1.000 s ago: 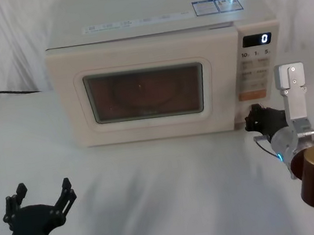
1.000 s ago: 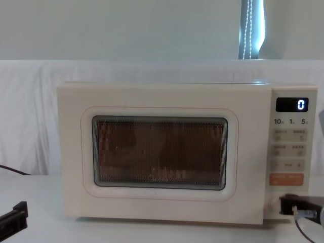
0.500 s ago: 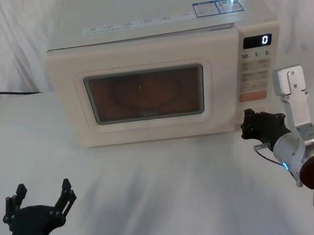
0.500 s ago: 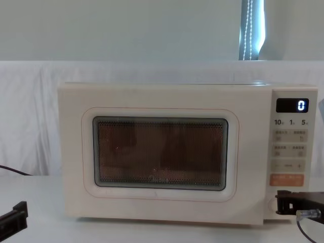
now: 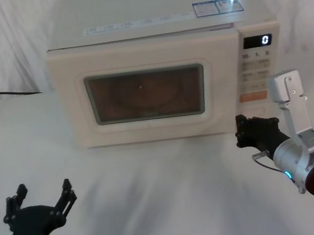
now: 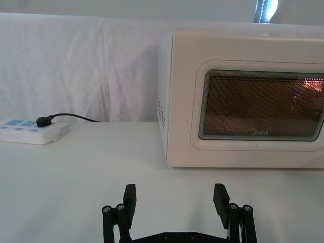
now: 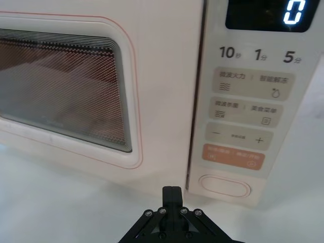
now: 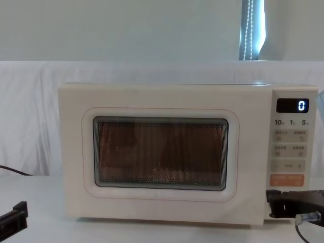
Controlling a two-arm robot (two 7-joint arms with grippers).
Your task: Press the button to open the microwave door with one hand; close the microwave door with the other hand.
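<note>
The cream-white microwave point(image 5: 153, 48) stands at the back of the table, its display showing "0". The microwave door point(image 5: 147, 89), with its dark mesh window, lies flat against the front. In the right wrist view the wide cream button point(image 7: 224, 186) sits at the bottom of the control panel, under the orange key point(image 7: 233, 157). My right gripper point(image 5: 242, 132) is shut and empty. It hovers a short way in front of the panel's lower corner, its tips point(image 7: 172, 191) off to the door side of the button and clear of it. My left gripper point(image 5: 40, 201) rests open near the table's front left.
A white power strip point(image 6: 28, 132) with a black cable lies on the table beyond the microwave's left side. White cloth hangs behind the table. Bare table lies between the left gripper point(image 6: 175, 202) and the microwave.
My right gripper has drawn back from the control panel, toward me and slightly to the left. The left arm and the door look unchanged.
</note>
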